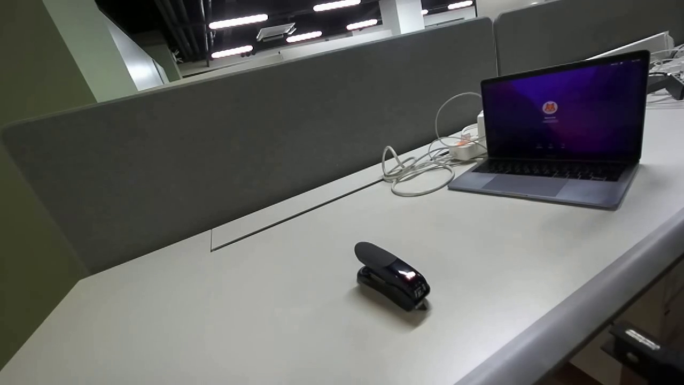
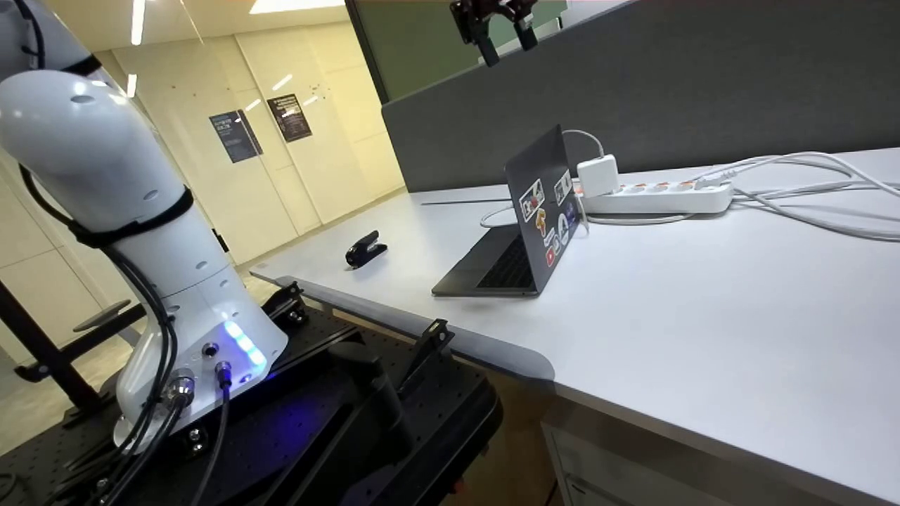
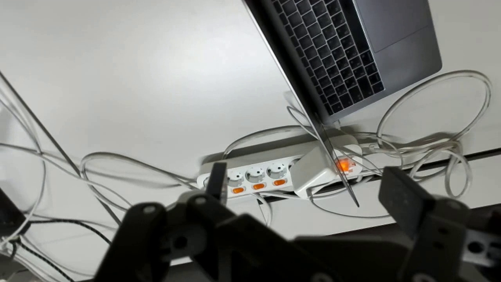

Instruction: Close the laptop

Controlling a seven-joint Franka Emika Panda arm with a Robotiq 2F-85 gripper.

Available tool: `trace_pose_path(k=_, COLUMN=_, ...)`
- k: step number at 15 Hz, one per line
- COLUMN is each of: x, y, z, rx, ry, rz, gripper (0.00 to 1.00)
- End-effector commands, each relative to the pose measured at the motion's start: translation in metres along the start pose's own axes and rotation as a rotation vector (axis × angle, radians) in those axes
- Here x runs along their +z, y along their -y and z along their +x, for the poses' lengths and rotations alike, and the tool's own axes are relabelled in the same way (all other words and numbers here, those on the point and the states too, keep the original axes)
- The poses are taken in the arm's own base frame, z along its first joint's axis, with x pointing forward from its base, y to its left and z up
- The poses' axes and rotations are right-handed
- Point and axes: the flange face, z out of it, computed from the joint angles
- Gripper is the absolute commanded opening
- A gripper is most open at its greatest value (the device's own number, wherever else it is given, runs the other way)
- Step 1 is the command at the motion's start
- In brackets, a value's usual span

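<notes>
The laptop (image 1: 566, 117) stands open on the desk. Its dark purple screen is lit and nearly upright. In an exterior view the stickered back of its lid (image 2: 545, 211) shows, with the lid rising from the keyboard base. In the wrist view I see the keyboard (image 3: 332, 51) from above and the lid (image 3: 291, 74) almost edge-on. My gripper (image 2: 508, 45) hangs in the air above the laptop, apart from it. Its fingers are spread with nothing held; in the wrist view the gripper (image 3: 311, 191) has the lid's corner showing between its fingertips, lower down.
A black stapler-like object (image 1: 393, 275) lies on the desk (image 1: 267, 310). A white power strip (image 2: 657, 200) with a white charger (image 2: 598, 176) and loose cables lies beside the lid. A grey partition (image 1: 267, 139) runs along the desk's back edge.
</notes>
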Motion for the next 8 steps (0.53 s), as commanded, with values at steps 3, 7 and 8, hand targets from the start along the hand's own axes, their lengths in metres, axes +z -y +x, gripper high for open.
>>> trace_pose_path(k=3, x=0.017, y=-0.004, z=0.0, rx=0.089, ry=0.016, rz=0.013, gripper=1.0)
trace_pose_path(k=7, x=0.021, y=-0.004, z=0.007, rx=0.172, ry=0.009, rz=0.011, gripper=1.0)
trace_pose_path(k=8, x=0.025, y=-0.005, z=0.012, rx=0.253, ry=-0.008, rz=0.012, gripper=1.0)
